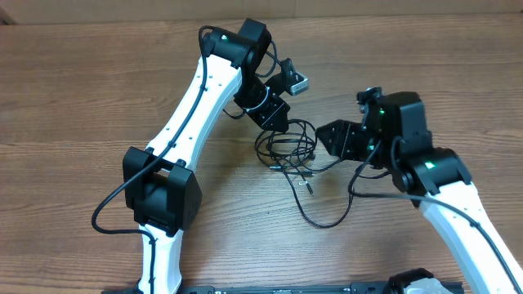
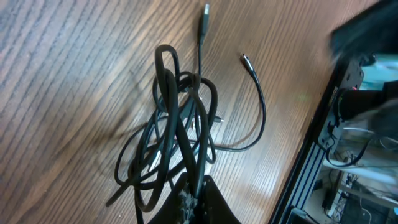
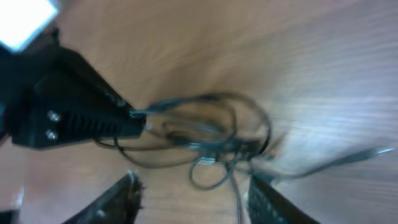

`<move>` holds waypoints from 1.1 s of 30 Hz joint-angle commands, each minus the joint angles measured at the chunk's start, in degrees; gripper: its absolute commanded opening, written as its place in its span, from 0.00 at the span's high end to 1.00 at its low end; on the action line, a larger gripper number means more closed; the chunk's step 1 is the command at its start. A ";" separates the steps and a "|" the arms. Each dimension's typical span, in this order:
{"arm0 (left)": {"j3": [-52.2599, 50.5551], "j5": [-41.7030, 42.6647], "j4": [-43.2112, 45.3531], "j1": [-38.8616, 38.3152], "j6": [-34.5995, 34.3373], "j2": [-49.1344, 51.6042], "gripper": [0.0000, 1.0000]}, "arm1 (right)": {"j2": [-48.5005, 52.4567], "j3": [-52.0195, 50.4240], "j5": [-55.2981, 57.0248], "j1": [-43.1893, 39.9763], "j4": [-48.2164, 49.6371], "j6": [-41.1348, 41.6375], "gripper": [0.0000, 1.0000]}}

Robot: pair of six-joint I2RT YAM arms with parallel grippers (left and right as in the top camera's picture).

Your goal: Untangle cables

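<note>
The cables point(image 1: 290, 149) hang as a tangled bundle of thin black cords above the wooden table between the two arms. One strand loops off toward the front point(image 1: 323, 222). In the left wrist view the bundle point(image 2: 180, 124) fans out from my left gripper point(image 2: 198, 198), which is shut on several strands, and two plug ends point(image 2: 205, 11) point(image 2: 245, 58) lie free. My left gripper point(image 1: 274, 121) sits at the bundle's back edge. My right gripper point(image 1: 329, 137) is open just right of the bundle. In the blurred right wrist view its fingers point(image 3: 196, 196) straddle a low loop of the cables point(image 3: 211, 140).
The left gripper's black body point(image 3: 74, 112) faces the right gripper across the tangle. The table's front edge with a metal rail point(image 2: 311, 155) shows in the left wrist view. A thick arm cable point(image 1: 106, 214) loops beside the left arm's base.
</note>
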 commanded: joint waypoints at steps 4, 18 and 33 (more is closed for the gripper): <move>1.18 1.77 3.69 0.04 -9.75 -2.38 0.96 | 8.48 1.40 -12.24 0.09 2.93 25.40 0.47; 1.18 9.42 8.09 -0.79 -16.72 -2.38 0.96 | 11.21 1.40 -12.52 0.13 7.58 37.55 0.48; 1.20 9.22 8.07 -2.16 -16.70 -2.38 0.96 | 16.50 1.40 -6.56 0.11 10.19 39.98 0.53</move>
